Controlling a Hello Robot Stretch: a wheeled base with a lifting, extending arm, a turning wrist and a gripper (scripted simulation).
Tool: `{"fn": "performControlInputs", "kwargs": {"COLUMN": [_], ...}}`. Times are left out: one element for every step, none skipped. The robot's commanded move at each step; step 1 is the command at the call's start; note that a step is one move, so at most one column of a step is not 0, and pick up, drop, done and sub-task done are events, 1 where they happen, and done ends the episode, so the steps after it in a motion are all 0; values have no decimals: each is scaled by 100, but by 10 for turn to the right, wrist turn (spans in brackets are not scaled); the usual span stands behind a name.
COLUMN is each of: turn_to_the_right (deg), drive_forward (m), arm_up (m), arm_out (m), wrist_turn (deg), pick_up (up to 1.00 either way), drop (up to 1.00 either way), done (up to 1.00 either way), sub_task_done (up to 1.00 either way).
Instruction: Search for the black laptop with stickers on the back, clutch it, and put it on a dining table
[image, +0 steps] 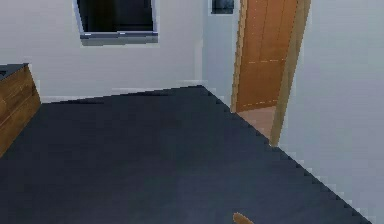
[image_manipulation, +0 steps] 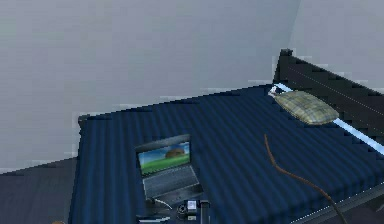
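An open laptop (image_manipulation: 168, 170) lies on a bed with a dark blue cover (image_manipulation: 230, 130), near the bed's front edge in the arm side view. Its screen shows a green and blue picture, and its keyboard is grey. Its back is hidden, so I see no stickers. The arm's end with its white squares rises from that view's bottom edge, just in front of the laptop's right half. The gripper (image_manipulation: 178, 208) sits at the laptop's front edge, and I cannot tell whether it holds anything.
A greenish pillow (image_manipulation: 305, 108) rests by the dark headboard (image_manipulation: 335, 85), and a thin brown strap (image_manipulation: 290, 168) lies on the cover. In the forward view, dark floor (image: 170, 150) leads to a wooden door (image: 265, 55), a dark window (image: 118, 18) and a wooden cabinet (image: 15, 100).
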Motion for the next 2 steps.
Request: {"fn": "performControlInputs", "kwargs": {"turn_to_the_right": [0,0], "drive_forward": [0,0], "arm_up": [10,48], "arm_out": [0,0], "wrist_turn": [0,0], "pick_up": [0,0], "drop": [0,0], "done": [0,0], "sub_task_done": [0,0]}}
